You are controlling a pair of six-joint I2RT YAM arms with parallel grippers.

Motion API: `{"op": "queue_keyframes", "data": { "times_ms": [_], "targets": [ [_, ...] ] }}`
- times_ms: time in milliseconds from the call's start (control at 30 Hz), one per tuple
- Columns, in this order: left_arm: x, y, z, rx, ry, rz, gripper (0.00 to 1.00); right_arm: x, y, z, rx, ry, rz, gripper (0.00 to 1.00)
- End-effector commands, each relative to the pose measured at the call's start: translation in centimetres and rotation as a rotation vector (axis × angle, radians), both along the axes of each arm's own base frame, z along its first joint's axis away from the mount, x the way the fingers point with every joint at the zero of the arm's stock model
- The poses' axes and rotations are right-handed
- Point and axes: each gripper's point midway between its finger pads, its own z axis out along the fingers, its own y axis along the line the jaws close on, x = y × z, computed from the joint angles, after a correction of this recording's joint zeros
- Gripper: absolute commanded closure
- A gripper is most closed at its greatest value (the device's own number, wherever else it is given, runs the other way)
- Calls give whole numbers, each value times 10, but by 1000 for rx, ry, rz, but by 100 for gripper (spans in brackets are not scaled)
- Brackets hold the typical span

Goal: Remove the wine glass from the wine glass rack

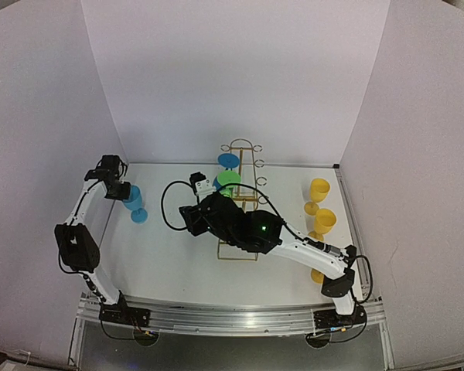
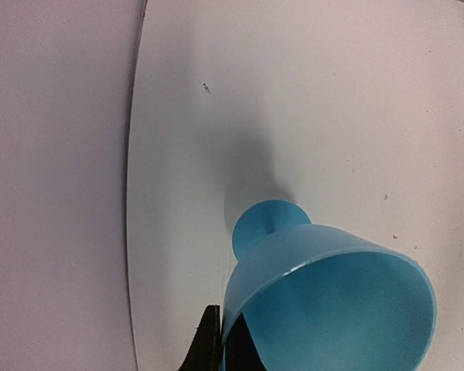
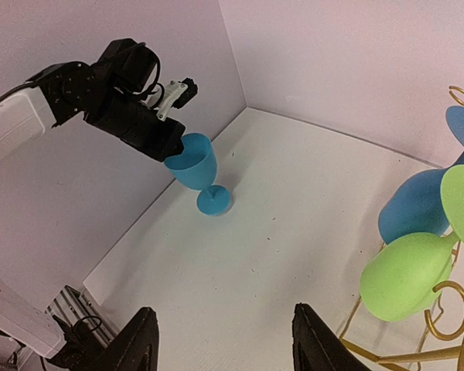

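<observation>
- Two wine glasses hang on the wine glass rack (image 1: 246, 193), which stands mid-table toward the far edge. They are a green wine glass (image 3: 406, 277) and, behind it, a dark blue wine glass (image 3: 412, 207).
- Both hang on the rack's left side, foot up in the loops and bowl down. In the right wrist view each long axis slants, with the bowl swinging toward the right hand.
- The right hand (image 3: 224, 313) is released, its fingers well apart with nothing between them. It sits just left of the rack, and the green bowl is near, off to its right.
- This hand is much the nearer one. I judge the green glass its likely target, which would mean turning right toward the bowl or stem.
- The left hand (image 3: 178, 148) is clenched on the rim of a light blue wine glass (image 2: 332, 297) near the table's (image 1: 178, 263) left edge. The foot is low, but I cannot tell whether it touches the table.
- Yellow glasses (image 1: 319, 189) stand along the right edge.
</observation>
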Motion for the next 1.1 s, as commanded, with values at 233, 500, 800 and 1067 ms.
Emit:
{"op": "queue_keyframes", "data": {
  "times_ms": [233,500,800,1067],
  "targets": [
    [42,31,-17,20,-14,42,100,-1,-14,11,-6,-36,-21,45],
    [43,24,-25,0,-32,6,100,0,-13,12,-13,-50,-21,44],
    [42,17,-26,-48,-14,8,87,0,-12,13,-11,-56,-16,41],
    [45,21,14,-5,-105,-25,54,-1,-16,18,-5,-60,-16,39]
  ]
}}
